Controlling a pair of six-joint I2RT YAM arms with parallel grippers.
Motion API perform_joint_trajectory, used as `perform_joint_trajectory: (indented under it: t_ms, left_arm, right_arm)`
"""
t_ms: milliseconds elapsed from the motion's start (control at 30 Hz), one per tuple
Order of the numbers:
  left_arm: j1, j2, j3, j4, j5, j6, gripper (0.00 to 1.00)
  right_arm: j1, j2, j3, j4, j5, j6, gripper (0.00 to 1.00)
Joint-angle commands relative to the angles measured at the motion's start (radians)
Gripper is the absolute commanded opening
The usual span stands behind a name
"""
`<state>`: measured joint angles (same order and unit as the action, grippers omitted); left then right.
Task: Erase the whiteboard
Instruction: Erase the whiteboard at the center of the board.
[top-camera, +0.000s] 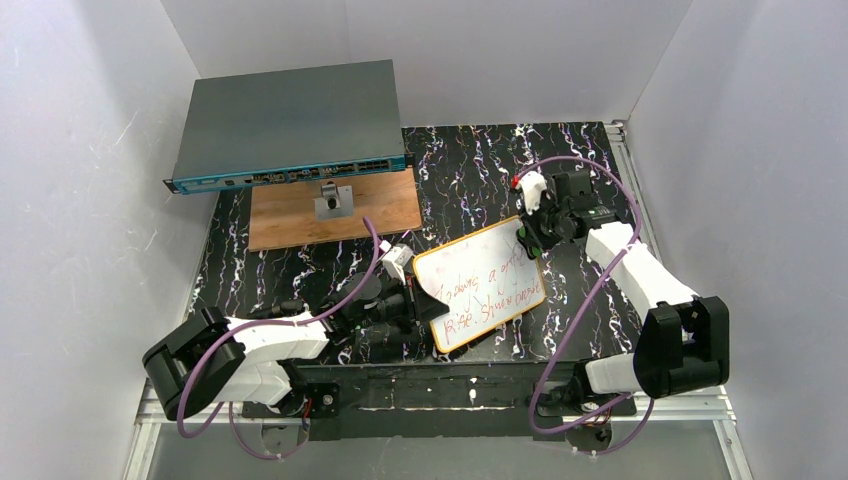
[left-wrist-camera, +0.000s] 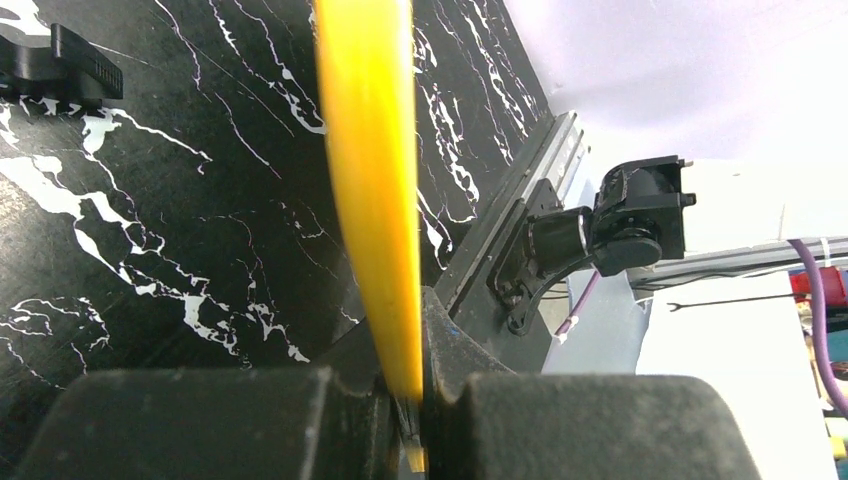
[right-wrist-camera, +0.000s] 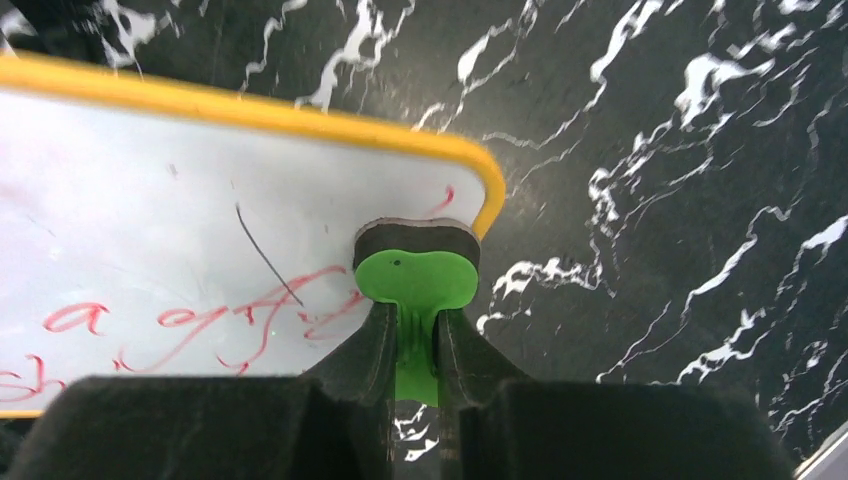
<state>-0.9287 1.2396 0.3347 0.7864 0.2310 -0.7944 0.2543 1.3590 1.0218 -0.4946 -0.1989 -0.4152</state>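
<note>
Here the left gripper (left-wrist-camera: 403, 362) clamps the whiteboard (top-camera: 480, 285) edge — the right gripper (right-wrist-camera: 415, 345) pinches the eraser (right-wrist-camera: 416, 268) on its corner.

- left arm (top-camera: 270, 340) low, stretched forward-right; left gripper (top-camera: 420, 298) clamped on whiteboard (top-camera: 480, 290) edge
- right arm (top-camera: 640, 270) elbow bent, reaching inward; right gripper (top-camera: 527, 238) angled down, pinching eraser (right-wrist-camera: 415, 275)

Counted one whiteboard (top-camera: 480, 290), one green eraser (right-wrist-camera: 417, 275), one network switch (top-camera: 290, 120), one wooden board (top-camera: 290, 218), one metal bracket (top-camera: 334, 203), and two hands: left hand (top-camera: 425, 305), right hand (top-camera: 527, 240).
</note>
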Motion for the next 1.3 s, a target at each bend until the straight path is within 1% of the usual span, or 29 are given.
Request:
perform_joint_trajectory:
  t_ms: [0, 100, 200, 267, 333, 433, 533, 633, 733, 867, 933, 1033, 1167, 1267]
  left_arm:
    - [-0.019, -0.04, 0.016, 0.099, 0.12, 0.092, 0.0]
    - [-0.019, -0.037, 0.016, 0.1, 0.122, 0.094, 0.0]
    - [-0.019, -0.032, 0.018, 0.103, 0.125, 0.09, 0.0]
    - [-0.019, -0.031, 0.017, 0.104, 0.126, 0.088, 0.0]
    - [-0.019, -0.03, 0.018, 0.105, 0.125, 0.087, 0.0]
    - [-0.019, -0.032, 0.018, 0.102, 0.125, 0.085, 0.0]
    - [-0.019, -0.035, 0.018, 0.101, 0.124, 0.085, 0.0]
    - [-0.019, -0.036, 0.02, 0.103, 0.126, 0.085, 0.0]
    - [-0.019, -0.036, 0.023, 0.103, 0.129, 0.087, 0.0]
    - [-0.019, -0.031, 0.023, 0.107, 0.132, 0.089, 0.0]
    - [-0.019, -0.024, 0.024, 0.112, 0.134, 0.088, 0.0]
    - [-0.019, -0.016, 0.028, 0.117, 0.138, 0.084, 0.0]
    - [-0.019, -0.021, 0.027, 0.108, 0.138, 0.083, 0.0]
    - [-0.02, -0.025, 0.026, 0.106, 0.135, 0.083, 0.0]
  right_arm:
    - [-0.003, -0.011, -0.08, -0.058, -0.086, -0.106, 0.01]
    - [0.01, -0.04, -0.08, -0.114, -0.233, -0.155, 0.01]
    - [0.013, -0.052, -0.042, -0.101, -0.29, -0.113, 0.01]
    - [0.011, -0.041, 0.006, -0.079, -0.276, -0.058, 0.01]
    - [0.01, -0.017, 0.057, -0.049, -0.208, -0.001, 0.01]
    - [-0.013, 0.039, 0.122, -0.043, -0.106, 0.034, 0.01]
    - [-0.052, 0.06, 0.108, -0.034, -0.055, 0.039, 0.01]
    - [-0.062, 0.058, 0.056, -0.029, -0.012, 0.005, 0.01]
    - [-0.063, 0.051, -0.007, -0.065, -0.024, -0.053, 0.01]
    - [-0.052, 0.023, -0.068, -0.127, -0.145, -0.144, 0.01]
    - [-0.043, 0.009, -0.068, -0.142, -0.18, -0.154, 0.01]
    - [-0.043, 0.007, -0.018, -0.12, -0.203, -0.113, 0.01]
    - [-0.044, 0.044, 0.102, -0.094, -0.178, -0.018, 0.01]
    - [-0.049, 0.093, 0.192, -0.096, -0.123, 0.023, 0.01]
